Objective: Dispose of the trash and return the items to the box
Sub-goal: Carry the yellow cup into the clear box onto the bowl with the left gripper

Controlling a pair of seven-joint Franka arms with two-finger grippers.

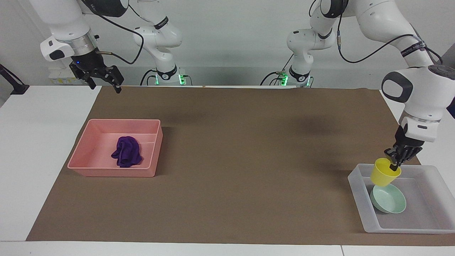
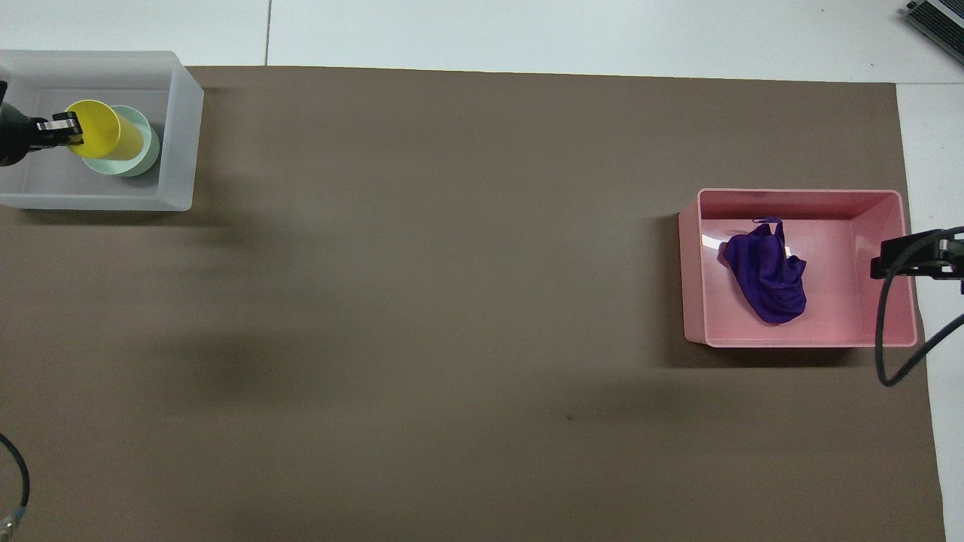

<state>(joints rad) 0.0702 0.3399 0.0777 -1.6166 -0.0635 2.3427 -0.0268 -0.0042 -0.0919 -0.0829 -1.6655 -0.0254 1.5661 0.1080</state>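
The left gripper [image 1: 394, 164] is pinched tight on the rim of the yellow cup [image 1: 384, 173], one finger inside the mouth and one outside. It holds the cup in the air, tilted, over the box [image 1: 359, 192] and directly above the green bowl [image 1: 389, 201]. From overhead the cup [image 2: 102, 129] covers part of the bowl [image 2: 139, 154], though the facing view shows the cup clear of the bowl, with its base just above the bowl's rim.

The cup is small, plain bright yellow plastic, tapering toward its base, with its open mouth turned up and toward the gripper. The bowl is shallow, round and mint green (a little wider than the cup), lying on the floor of the box. The box is a low rectangular tray of cloudy whitish plastic at the left arm's end of the table, sitting at the edge of the brown mat [image 1: 227, 160].

The right gripper [image 1: 103, 80] waits with its fingers spread wide and holding nothing, raised above the table edge at the right arm's end. Below it, farther from the robots, stands the pink bin [image 1: 106, 172]. The purple cloth [image 1: 126, 152] lies crumpled in the bin's middle, a deep violet wad with soft folds.
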